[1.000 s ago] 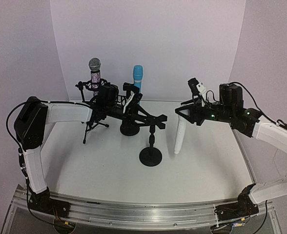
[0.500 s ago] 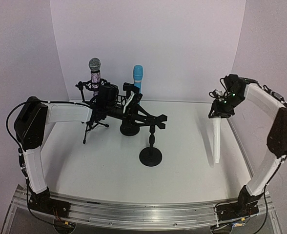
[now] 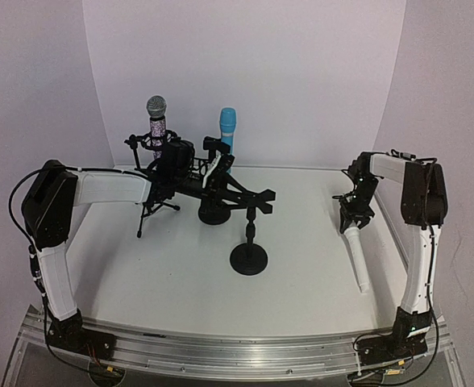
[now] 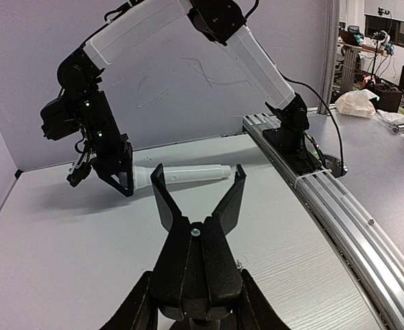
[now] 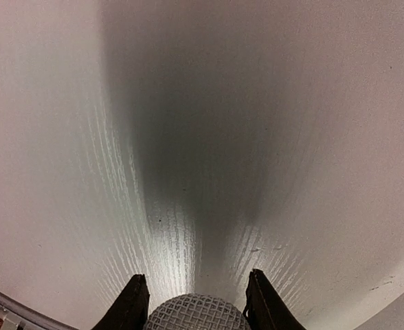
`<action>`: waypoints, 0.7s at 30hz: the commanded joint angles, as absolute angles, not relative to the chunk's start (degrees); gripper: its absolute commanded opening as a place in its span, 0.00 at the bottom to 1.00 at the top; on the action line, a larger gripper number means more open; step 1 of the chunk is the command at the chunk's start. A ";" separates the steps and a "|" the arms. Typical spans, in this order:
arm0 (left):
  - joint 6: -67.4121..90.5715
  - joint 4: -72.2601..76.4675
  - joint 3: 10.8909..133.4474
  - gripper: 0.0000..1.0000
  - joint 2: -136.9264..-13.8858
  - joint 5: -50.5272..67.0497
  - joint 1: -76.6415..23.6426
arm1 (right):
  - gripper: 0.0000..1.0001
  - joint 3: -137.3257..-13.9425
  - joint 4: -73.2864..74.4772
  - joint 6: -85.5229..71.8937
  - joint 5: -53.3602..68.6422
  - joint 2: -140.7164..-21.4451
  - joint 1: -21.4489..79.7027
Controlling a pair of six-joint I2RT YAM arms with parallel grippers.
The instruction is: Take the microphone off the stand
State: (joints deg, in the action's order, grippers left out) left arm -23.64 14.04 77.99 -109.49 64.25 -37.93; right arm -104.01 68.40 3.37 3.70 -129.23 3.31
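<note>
While the right gripper (image 3: 351, 224) has its jaws clamped on the head end of the white microphone (image 3: 359, 260), the microphone's body runs from the gripper toward the near right part of the table (image 3: 301, 298). It lies low and almost flat along the surface. Whether the tail end actually touches the table cannot be told.

In the right wrist view, the mesh head (image 5: 198, 313) sits between the two dark fingers (image 5: 130, 302), with a dark shadow on the table beyond it.

The microphone is out of the black round-based stand (image 3: 248, 258) and well apart from it, to the right. The stand is upright near the table's centre.

The left gripper (image 3: 243, 198) grips the top of that stand. Its jaws are partly closed and hold the stand's clip, as the left wrist view confirms.

Behind the left arm, a silver glitter microphone (image 3: 156, 113) stands upright on a tripod (image 3: 152, 211). A blue microphone (image 3: 228, 125) stands upright just beside it.
</note>
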 commanded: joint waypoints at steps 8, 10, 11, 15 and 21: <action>-20.06 18.58 77.47 0.00 -108.46 60.79 -37.67 | 0.97 -103.24 64.35 0.96 4.74 -127.22 4.26; -19.79 18.77 77.50 0.00 -108.40 60.67 -37.70 | 0.98 -102.80 63.22 1.48 5.38 -125.36 4.83; -19.62 18.80 77.46 0.00 -108.32 60.63 -37.70 | 0.98 -102.45 62.57 2.09 5.69 -123.98 5.15; -19.02 18.96 77.07 0.06 -108.22 60.75 -37.79 | 0.98 -100.58 59.32 3.73 7.87 -118.47 6.52; -17.28 21.34 76.59 0.39 -108.66 61.47 -37.79 | 0.98 -96.37 53.17 5.59 12.21 -111.46 9.98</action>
State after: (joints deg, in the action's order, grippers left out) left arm -18.98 17.63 77.09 -109.49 61.52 -37.95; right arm -98.78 58.52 3.20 7.72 -118.31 7.38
